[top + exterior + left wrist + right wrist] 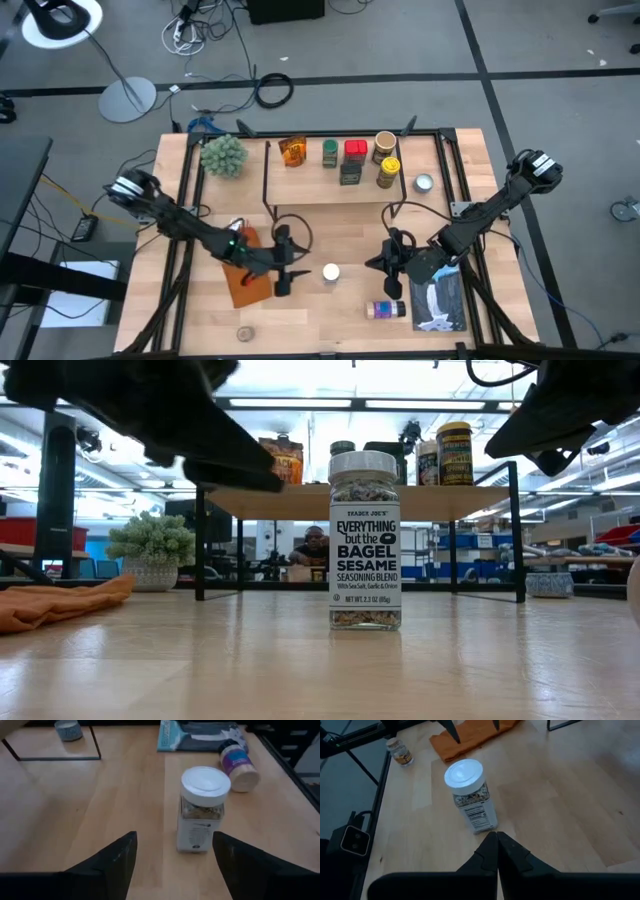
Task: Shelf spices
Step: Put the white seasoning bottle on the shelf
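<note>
A white-lidded bagel seasoning jar (330, 272) stands upright on its base on the table, in front of the shelf (330, 188). Several spices (352, 160) stand on the shelf's wooden top board. My left gripper (172, 865) is open and hovers to the jar's left; the jar (201, 810) stands just ahead of its spread fingers, untouched. My right gripper (496, 845) is shut and points at the jar (470, 795) from the right, a little short of it. Another jar (385, 309), purple-labelled, lies on its side near the right gripper.
An orange cloth (245, 275) lies under my left arm, with a small jar (245, 333) near the front edge. A blue-and-white book (440, 300) lies at the front right. A potted plant (223, 155) and a small tin (424, 183) sit beside the shelf.
</note>
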